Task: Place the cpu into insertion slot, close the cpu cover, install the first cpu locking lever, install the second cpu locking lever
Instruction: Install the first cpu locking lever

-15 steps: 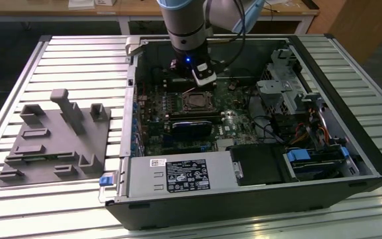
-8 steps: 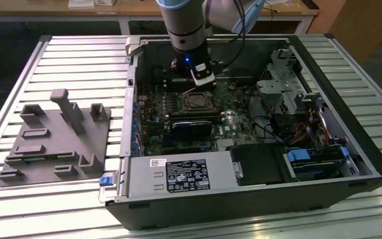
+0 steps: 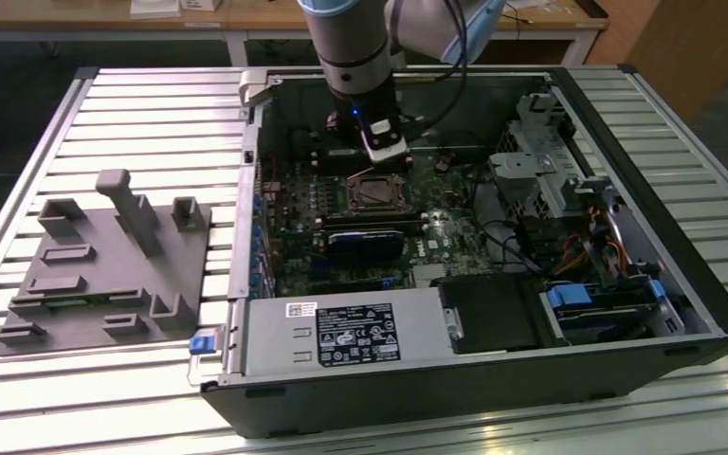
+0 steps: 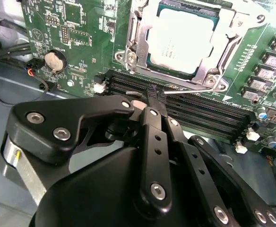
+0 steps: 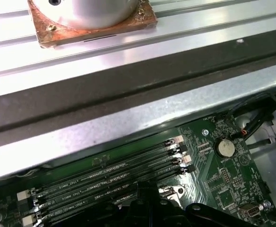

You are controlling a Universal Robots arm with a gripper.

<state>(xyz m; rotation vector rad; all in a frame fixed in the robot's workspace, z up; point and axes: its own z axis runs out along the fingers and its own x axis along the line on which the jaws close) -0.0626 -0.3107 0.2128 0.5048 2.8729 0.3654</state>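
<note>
The cpu [image 4: 181,40] lies flat in the insertion slot [image 3: 374,193], its pale metal top facing up and its square edges in line with the long memory slots [image 4: 209,116] beside it. The cpu cover [image 4: 139,47] is down over it, framing the top through its window. A thin wire locking lever [image 4: 192,90] lies along the slot's edge nearest the memory slots, its long axis at a slant to them.

In the second wrist view the gripper [image 4: 153,96] has its fingers pressed together with no gap showing. The tip touches the lever's near end, but the wire is not pinched between the fingers.

The exterior view shows the gripper [image 3: 383,156] reaching straight down into the open computer case [image 3: 643,313], just beyond the slot, with the case's far wall close behind. A blue card [image 3: 367,248] sits on the near side of the slot, and a grey tray [image 3: 99,275] lies on the table [image 3: 162,114] at the exterior view's left.

The first wrist view adds the case's metal wall [image 5: 128,118] close along the memory slots, and a coin battery [image 5: 224,147] on the green board [image 5: 213,175].
</note>
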